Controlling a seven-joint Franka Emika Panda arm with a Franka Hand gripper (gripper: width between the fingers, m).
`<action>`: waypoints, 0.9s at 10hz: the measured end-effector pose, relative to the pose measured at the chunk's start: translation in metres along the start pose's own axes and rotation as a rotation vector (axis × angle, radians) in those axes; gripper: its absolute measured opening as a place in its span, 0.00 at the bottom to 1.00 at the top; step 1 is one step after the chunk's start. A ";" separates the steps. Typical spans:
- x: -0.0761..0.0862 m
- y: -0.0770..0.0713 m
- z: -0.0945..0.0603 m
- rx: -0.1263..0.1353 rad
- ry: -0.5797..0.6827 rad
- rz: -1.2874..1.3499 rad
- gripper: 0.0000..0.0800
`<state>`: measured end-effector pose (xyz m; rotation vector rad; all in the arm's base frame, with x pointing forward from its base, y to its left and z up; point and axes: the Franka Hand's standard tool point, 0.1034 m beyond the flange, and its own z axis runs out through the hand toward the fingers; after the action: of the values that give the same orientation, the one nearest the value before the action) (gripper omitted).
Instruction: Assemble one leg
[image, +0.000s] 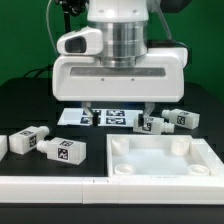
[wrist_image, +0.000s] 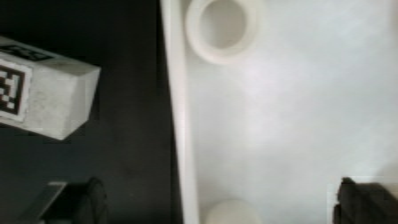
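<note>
Black worktop (image: 85, 138) spreads out beneath me, with a green wall (image: 25, 35) behind it. My jaws hang released and wide apart, grasping nothing. In the wrist view one dark finger (wrist_image: 71, 200) is over bare worktop and the other is over the large white square tray-like panel with a raised rim (wrist_image: 285, 120), so the panel's edge runs between them. That panel carries a round raised socket (wrist_image: 226, 28) near one corner.

From the exterior view, I am poised over the panel's left edge, in front of the thin flat white marker board (image: 112, 117).

The small white oblong legs with black-and-white square tags all lie loose on the worktop. One leg (image: 22, 143) and a second (image: 57, 150) lie close together on the exterior view's left, beside the panel. A third (image: 155, 124) and a fourth (image: 181, 118) lie on the exterior view's right, behind the panel and near the marker board. The wrist view shows one tagged leg (wrist_image: 36, 85) just beside the panel's edge, apart from it. I cannot tell which of the four it is.
</note>
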<state>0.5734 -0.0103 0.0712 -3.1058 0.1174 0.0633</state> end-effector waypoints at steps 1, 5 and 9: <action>0.000 0.000 0.001 0.000 -0.002 0.000 0.81; 0.001 -0.010 0.005 -0.024 0.060 -0.139 0.81; 0.015 -0.008 -0.017 -0.036 0.038 -0.163 0.81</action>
<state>0.5892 -0.0041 0.0875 -3.1403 -0.1373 0.0021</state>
